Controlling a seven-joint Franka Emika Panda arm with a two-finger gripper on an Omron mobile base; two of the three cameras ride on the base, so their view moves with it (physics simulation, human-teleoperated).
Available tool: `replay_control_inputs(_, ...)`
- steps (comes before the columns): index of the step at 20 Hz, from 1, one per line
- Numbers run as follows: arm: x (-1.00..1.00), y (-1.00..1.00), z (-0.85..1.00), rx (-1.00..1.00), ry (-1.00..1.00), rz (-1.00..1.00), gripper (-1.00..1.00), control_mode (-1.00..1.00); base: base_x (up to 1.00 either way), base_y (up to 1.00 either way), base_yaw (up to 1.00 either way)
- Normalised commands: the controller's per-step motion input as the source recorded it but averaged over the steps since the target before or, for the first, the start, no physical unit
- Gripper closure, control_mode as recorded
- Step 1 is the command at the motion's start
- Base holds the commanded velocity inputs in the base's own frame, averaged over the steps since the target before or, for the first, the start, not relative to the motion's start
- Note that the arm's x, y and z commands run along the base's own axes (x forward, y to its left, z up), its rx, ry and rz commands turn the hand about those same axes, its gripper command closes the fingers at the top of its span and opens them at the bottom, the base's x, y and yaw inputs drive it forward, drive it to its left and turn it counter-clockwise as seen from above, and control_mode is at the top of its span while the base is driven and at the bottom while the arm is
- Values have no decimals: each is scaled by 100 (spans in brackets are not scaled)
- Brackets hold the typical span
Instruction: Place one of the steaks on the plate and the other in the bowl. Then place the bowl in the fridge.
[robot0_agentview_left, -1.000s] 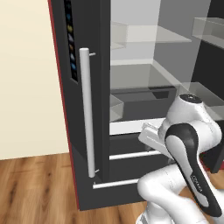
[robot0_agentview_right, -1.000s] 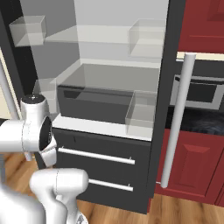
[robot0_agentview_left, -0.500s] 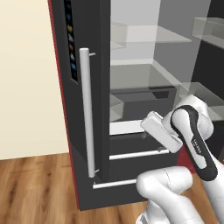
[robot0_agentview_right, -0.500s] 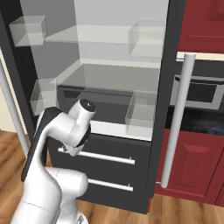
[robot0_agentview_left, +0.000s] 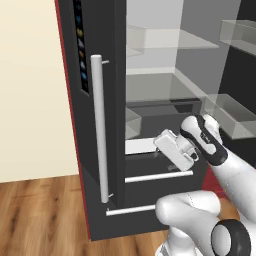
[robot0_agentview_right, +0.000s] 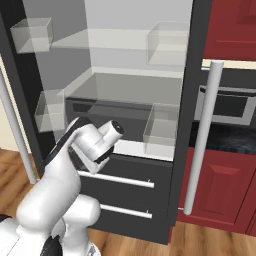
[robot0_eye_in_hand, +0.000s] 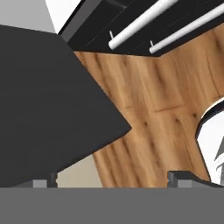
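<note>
Fingers (robot0_eye_in_hand: 111, 179) stood wide apart, holding nothing, hand low before the open fridge (robot0_agentview_left: 100, 100). No bowl or steaks seen at 12 o'clock on its shelves; progress uncertain.

fridge (robot0_agentview_right: 180, 150): tall, dark grey, both doors swung wide, pale interior lit
arm (robot0_agentview_right: 75, 165): white with dark joints, rising from the lower left, hand bent in front of the fridge's lower part
gripper: fingers hidden behind the hand, so their spread cannot be read here
shelves (robot0_agentview_right: 115, 82): clear, above and beyond the hand, bare
door bins (robot0_agentview_right: 167, 42): clear boxes on both doors, above the hand
drawers (robot0_agentview_right: 130, 187): two dark fronts with silver bar pulls, just below and right of the hand
right door handle (robot0_agentview_right: 200, 140): long silver bar, well right of the hand
red cabinets (robot0_agentview_right: 222, 190): far right, beyond the open door
oven (robot0_agentview_right: 230, 102): dark, above the lower red cabinet
</note>
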Motion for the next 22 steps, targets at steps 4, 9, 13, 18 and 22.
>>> replay_control_inputs(4, 36, 43, -66, 12, 0, 2, -100, -100, 0, 0, 0)
replay_control_inputs(9, 18, 52, -53, 17, 2, -1, -100, -100, 0, 0, 0)
replay_control_inputs(13, 12, 51, -31, 26, 11, -5, -100, -100, 0, 0, 0)
replay_control_inputs(18, 0, 64, -17, 34, 20, -5, -100, -100, 0, 0, 0)
replay_control_inputs(22, 0, 61, 18, 16, 31, -2, -100, -100, 0, 0, 0)
